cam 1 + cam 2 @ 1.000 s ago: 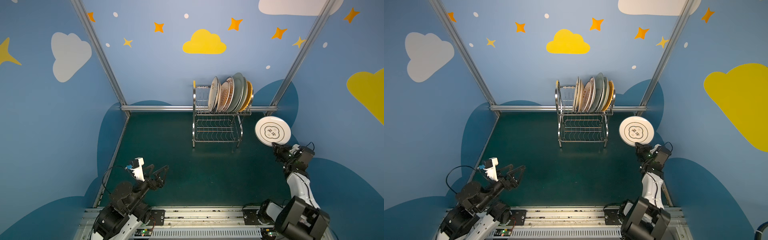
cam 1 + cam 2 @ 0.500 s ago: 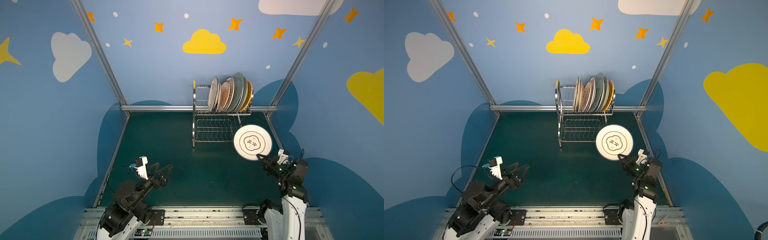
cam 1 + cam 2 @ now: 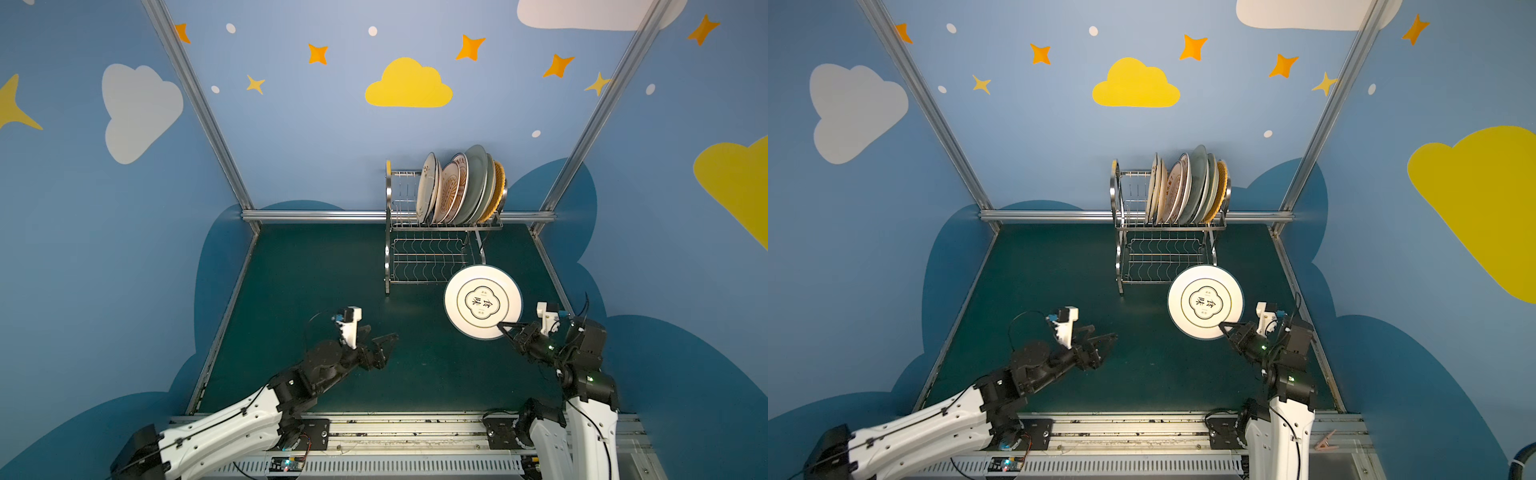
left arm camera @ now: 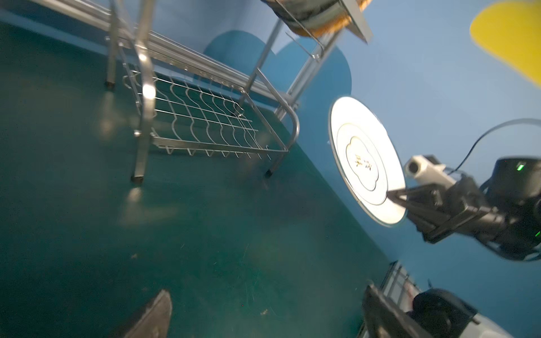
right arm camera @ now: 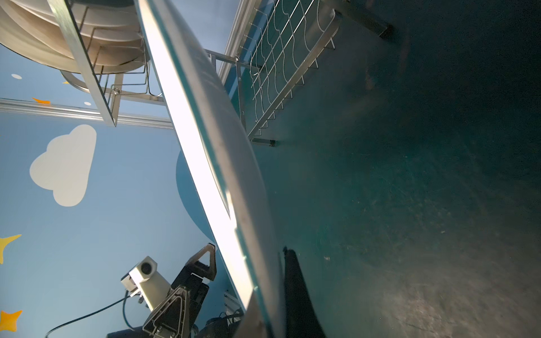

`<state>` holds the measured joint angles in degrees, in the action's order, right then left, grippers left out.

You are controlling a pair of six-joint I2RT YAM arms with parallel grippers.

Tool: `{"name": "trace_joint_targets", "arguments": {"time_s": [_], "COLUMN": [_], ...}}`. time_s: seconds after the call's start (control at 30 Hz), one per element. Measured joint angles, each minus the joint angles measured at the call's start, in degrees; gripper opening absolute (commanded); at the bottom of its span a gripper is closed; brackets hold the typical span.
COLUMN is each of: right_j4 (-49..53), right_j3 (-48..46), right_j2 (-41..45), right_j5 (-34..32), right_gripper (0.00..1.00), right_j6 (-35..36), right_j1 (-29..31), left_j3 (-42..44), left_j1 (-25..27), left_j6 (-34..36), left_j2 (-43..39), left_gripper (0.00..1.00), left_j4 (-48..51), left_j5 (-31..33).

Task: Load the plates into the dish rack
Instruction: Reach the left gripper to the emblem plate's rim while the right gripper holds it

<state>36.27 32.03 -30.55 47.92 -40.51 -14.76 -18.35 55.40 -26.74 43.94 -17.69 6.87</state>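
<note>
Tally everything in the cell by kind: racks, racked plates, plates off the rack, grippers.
dish rack: 1
racked plates, upper tier: at least 6; they overlap
white plate off the rack, held in the air: 1
Grippers: 2, left gripper empty, right gripper gripping the white plate's rim
Total: at least 10

Top views evenly bright; wrist views dim, blurred; plate [image 5: 190, 146] glares.

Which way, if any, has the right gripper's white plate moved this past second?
Yes. The white plate in the right gripper shifted left: from right of the dish rack to overlapping its front right leg.
</note>
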Motion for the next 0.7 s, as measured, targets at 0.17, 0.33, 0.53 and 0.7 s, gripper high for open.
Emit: {"name": "trace_joint_targets", "arguments": {"time_s": [0.17,0.33,0.53,0.7], "right_j4": [2.8,6.6,9.5,10.9], "right_j3": [0.3,2.2,3.6,3.6], "right_j2": [-0.5,-1.4,-1.6,-1.6], "right_j5": [-0.3,-0.5,-0.9,-1.0], "right_gripper": [0.00,0.00,0.00,0.00], "right_j6": [2.0,3.8,4.6,4.5], "right_j1": [1.3,2.0,2.6,3.3], "left_j3": [-6.9,-12.2,-15.3,-16.6], "left_j1": [8.4,16.1,20.9,24.4], "left_j6": [16.9,37.4,57.7,69.2], "left_j2": [14.9,24.9,34.8,40.0], "left_gripper": [1.00,1.00,1.00,0.99], "left_j4": [-6.6,-10.0,-15.4,-21.4], "left_j5": [4.2,7.2,11.3,13.8]}}
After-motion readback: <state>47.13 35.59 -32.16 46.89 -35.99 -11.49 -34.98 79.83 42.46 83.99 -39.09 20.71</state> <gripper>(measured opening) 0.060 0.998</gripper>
